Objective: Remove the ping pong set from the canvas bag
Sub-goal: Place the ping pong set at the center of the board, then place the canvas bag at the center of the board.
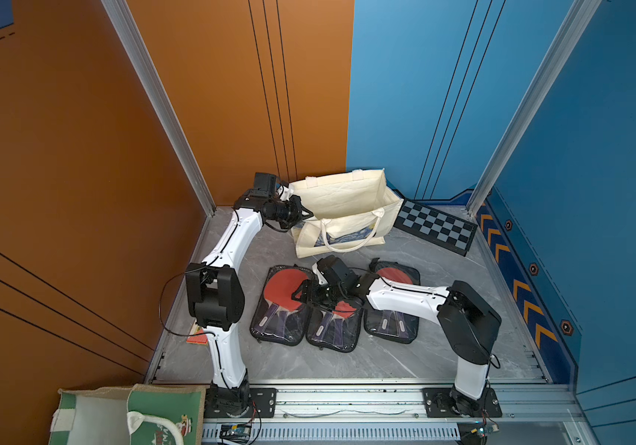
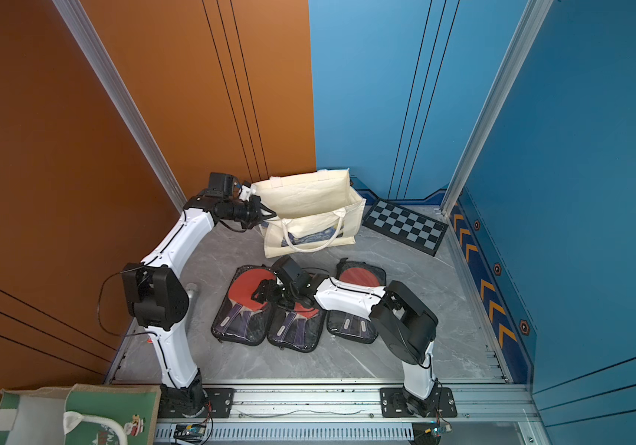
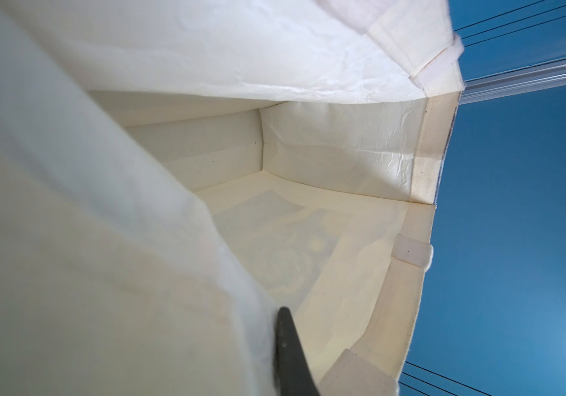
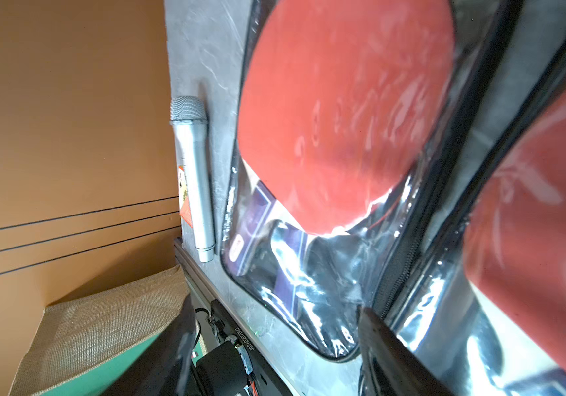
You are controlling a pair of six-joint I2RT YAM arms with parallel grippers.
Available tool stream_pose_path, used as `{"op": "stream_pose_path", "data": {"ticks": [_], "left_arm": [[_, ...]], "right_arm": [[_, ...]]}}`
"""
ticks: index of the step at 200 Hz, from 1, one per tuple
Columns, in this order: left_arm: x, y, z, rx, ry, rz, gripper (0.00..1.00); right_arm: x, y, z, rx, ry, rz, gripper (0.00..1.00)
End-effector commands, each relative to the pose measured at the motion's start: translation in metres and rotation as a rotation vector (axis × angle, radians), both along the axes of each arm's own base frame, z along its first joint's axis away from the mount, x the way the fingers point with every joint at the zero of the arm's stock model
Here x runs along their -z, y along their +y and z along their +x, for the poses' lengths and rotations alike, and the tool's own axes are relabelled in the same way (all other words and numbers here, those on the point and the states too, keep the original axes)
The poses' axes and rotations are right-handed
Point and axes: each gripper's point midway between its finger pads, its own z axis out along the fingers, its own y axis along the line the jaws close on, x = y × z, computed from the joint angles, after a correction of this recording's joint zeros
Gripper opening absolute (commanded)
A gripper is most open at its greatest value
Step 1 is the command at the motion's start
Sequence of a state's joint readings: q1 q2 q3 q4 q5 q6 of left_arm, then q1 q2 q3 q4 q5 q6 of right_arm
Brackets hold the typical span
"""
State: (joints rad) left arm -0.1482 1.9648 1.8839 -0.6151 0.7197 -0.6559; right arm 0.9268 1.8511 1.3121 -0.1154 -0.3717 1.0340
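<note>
Matt woven cloth is noted on the canvas bag (image 1: 341, 200); its lining (image 3: 343, 144) is crinkled, with a faint sheen. The ping pong set (image 1: 283, 308) is cased in glossy, wrinkled clear plastic with black zip edging; its paddle rubber is red and matt. The counter (image 1: 405, 358) is finished smooth, in grey marble look. The microphone (image 4: 195, 178) beside the set is made of brushed silver metal with a mesh head.

Cream canvas bag (image 1: 343, 196), red paddles (image 1: 283, 285), checkered board (image 1: 436, 227)
</note>
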Motion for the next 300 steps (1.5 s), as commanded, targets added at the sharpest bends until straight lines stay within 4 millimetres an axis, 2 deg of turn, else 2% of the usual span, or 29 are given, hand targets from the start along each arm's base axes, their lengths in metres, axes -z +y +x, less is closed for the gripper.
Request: {"op": "stream_pose_path", "data": {"ticks": [1, 17, 30, 45, 66, 94, 117, 121, 129, 142, 179, 216, 235, 260, 300], "left_arm": [[-0.040, -0.007, -0.006, 0.045, -0.100, -0.056, 0.00], [-0.044, -0.007, -0.008, 0.047, -0.101, -0.066, 0.00], [-0.047, -0.007, -0.009, 0.052, -0.100, -0.076, 0.00], [-0.050, -0.009, -0.012, 0.056, -0.096, -0.087, 0.00], [-0.053, -0.010, -0.017, 0.061, -0.081, -0.110, 0.00], [-0.061, -0.010, -0.032, 0.071, -0.086, -0.116, 0.12], [-0.066, -0.004, -0.038, 0.061, -0.095, -0.116, 0.27], [-0.066, -0.003, -0.038, 0.060, -0.097, -0.116, 0.30], [-0.066, 0.000, -0.039, 0.056, -0.097, -0.116, 0.36], [-0.066, 0.002, -0.042, 0.053, -0.096, -0.115, 0.39], [-0.067, 0.003, -0.053, 0.086, -0.117, -0.112, 0.55], [-0.071, 0.009, -0.064, 0.105, -0.162, -0.095, 0.58], [-0.074, 0.012, -0.072, 0.133, -0.216, -0.062, 0.60], [-0.070, 0.015, -0.082, 0.150, -0.259, -0.001, 0.60], [-0.059, 0.010, -0.112, 0.222, -0.385, 0.150, 0.60]], "right_arm": [[-0.013, -0.031, -0.005, -0.066, -0.068, -0.135, 0.75], [-0.030, -0.048, -0.010, -0.103, -0.107, -0.168, 0.76], [-0.039, -0.074, -0.005, -0.086, -0.167, -0.253, 0.77], [-0.039, -0.100, 0.008, -0.053, -0.193, -0.306, 0.80], [-0.032, -0.120, 0.029, -0.009, -0.226, -0.362, 0.78], [-0.047, -0.134, 0.058, 0.051, -0.294, -0.360, 0.77], [-0.052, -0.132, 0.075, 0.053, -0.316, -0.357, 0.76], [-0.053, -0.142, 0.087, 0.084, -0.312, -0.361, 0.77], [-0.052, -0.143, 0.094, 0.087, -0.309, -0.358, 0.76], [-0.053, -0.143, 0.105, 0.099, -0.311, -0.355, 0.76], [-0.061, -0.135, 0.122, 0.101, -0.341, -0.332, 0.76], [-0.072, -0.123, 0.135, 0.100, -0.371, -0.285, 0.77], [-0.080, -0.112, 0.136, 0.078, -0.390, -0.263, 0.77], [-0.076, -0.110, 0.137, 0.068, -0.367, -0.255, 0.77], [-0.072, -0.109, 0.111, -0.006, -0.387, -0.271, 0.77]]}}
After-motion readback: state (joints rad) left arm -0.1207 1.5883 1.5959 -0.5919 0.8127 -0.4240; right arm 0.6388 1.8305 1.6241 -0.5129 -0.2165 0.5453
